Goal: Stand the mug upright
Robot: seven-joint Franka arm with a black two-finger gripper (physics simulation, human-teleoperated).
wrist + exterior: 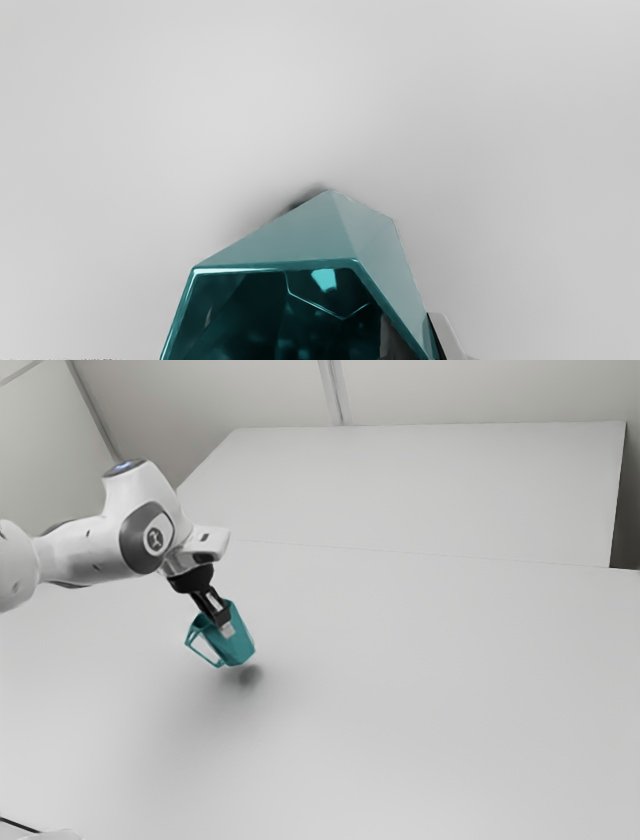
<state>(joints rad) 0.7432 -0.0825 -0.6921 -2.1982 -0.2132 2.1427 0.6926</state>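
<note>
Teal mug [238,650] tilted in the gripper [227,628], over the pale table [400,710].
The gripper is closed on the mug's wall, one finger [392,340] inside the mouth and the other [447,332] against the outside; the mug leans, its mouth tipped up toward the exterior view's left and its base lower, toward the right, with the handle [204,657] on the exterior view's left side of it. A small dark shadow [248,675] lies on the table just below the mug's base; whether the base touches the table I cannot tell. The white arm [90,550] comes in above the mug from the exterior view's left, and its round dark badge [155,540] bears a light mark too small to read.
</note>
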